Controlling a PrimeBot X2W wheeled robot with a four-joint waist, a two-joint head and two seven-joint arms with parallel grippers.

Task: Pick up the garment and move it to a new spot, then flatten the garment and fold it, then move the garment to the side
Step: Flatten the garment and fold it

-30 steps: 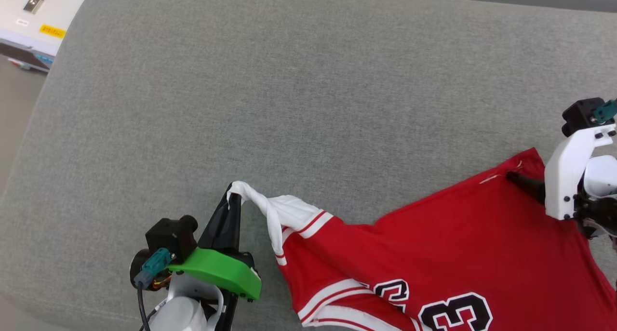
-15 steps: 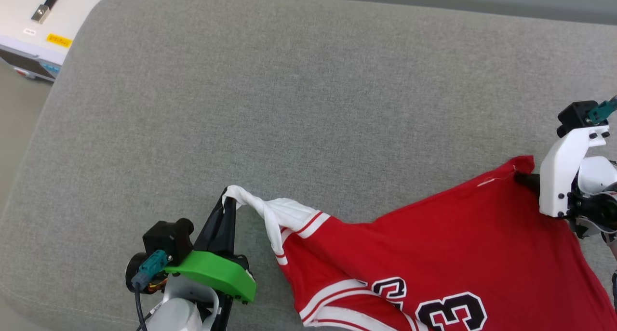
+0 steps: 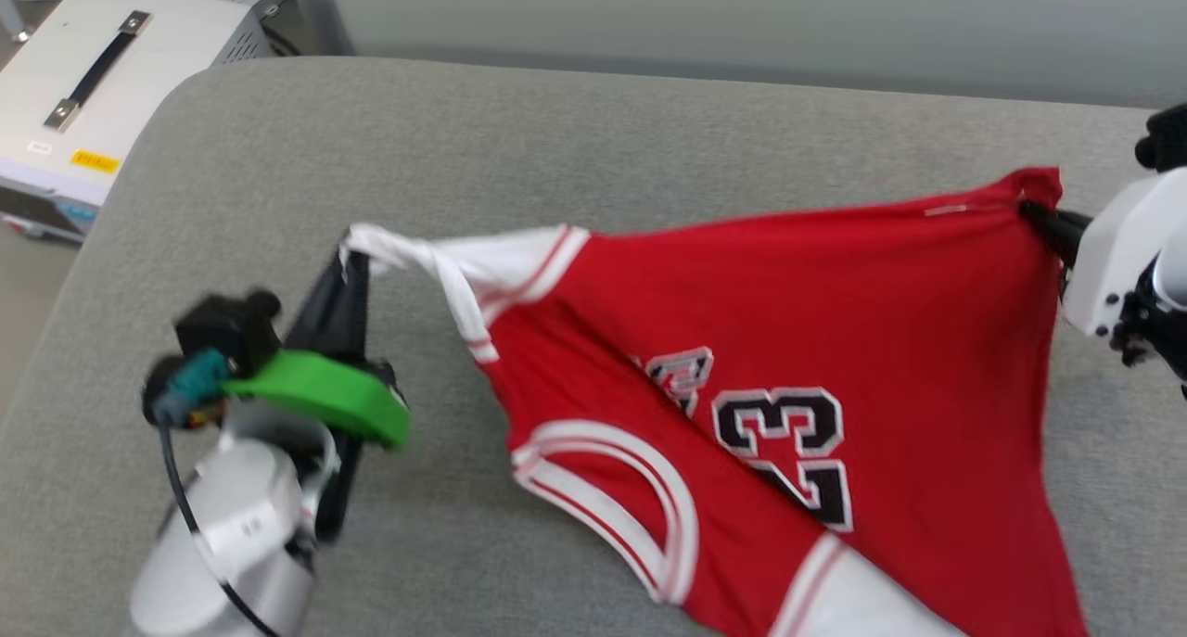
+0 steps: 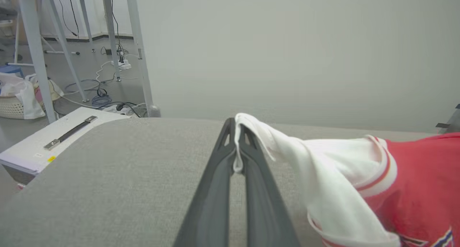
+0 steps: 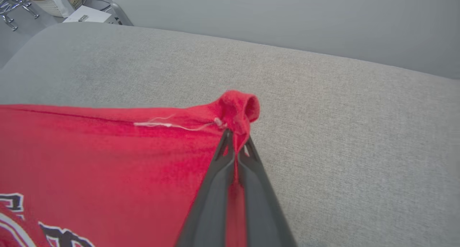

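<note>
The garment (image 3: pixel 788 331) is a red shirt with white sleeves and a black "23", stretched between both grippers above the grey cushion (image 3: pixel 593 136). My left gripper (image 3: pixel 350 252) is shut on the tip of a white sleeve (image 4: pixel 273 139); its fingers (image 4: pixel 230 175) pinch the cloth at their tips. My right gripper (image 3: pixel 1037 212) is shut on a red hem corner (image 5: pixel 239 108), with the cloth bunched over its fingertips (image 5: pixel 233 139). The lower part of the garment trails toward the near edge, with the other white sleeve (image 3: pixel 862 600) at the bottom.
A white box with a black handle (image 3: pixel 93 71) stands off the cushion's far left corner. Beyond it are table legs and cables on the floor (image 4: pixel 107 60). A grey wall (image 4: pixel 287 42) runs behind the cushion.
The right gripper closed on the red hem corner. Both grippers lifted and carried the garment farther onto the cushion, spreading it so the number shows. The head view also tilted up.
</note>
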